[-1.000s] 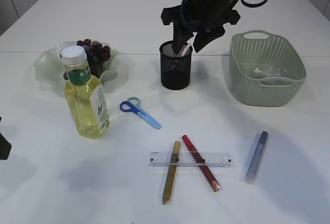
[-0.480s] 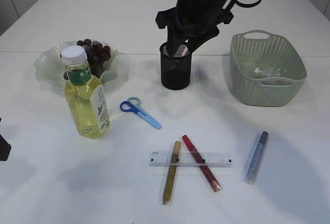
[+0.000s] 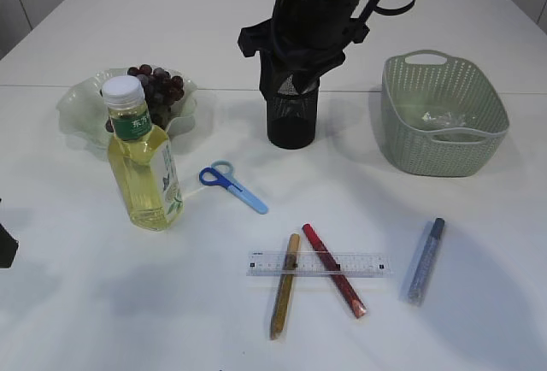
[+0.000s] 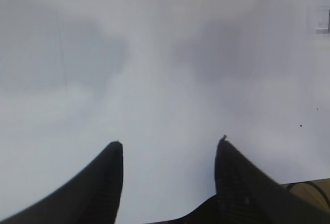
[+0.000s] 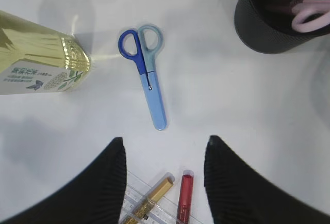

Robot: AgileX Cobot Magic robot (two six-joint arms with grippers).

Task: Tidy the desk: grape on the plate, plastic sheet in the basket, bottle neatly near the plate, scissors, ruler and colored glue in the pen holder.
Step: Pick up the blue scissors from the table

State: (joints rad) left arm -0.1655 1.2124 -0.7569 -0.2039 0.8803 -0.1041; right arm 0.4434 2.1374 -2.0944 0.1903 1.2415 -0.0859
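My right gripper: jaws apart, empty, above the blue scissors lying flat between bottle and pen holder, which holds pink scissors; left gripper likewise open, idle.

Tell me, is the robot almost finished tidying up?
About halfway. Done: grape on the plate, plastic sheet in the basket, bottle beside the plate, pink scissors in the pen holder. In hand: nothing; the right gripper is open and empty. Left: blue scissors, ruler, three glue sticks.
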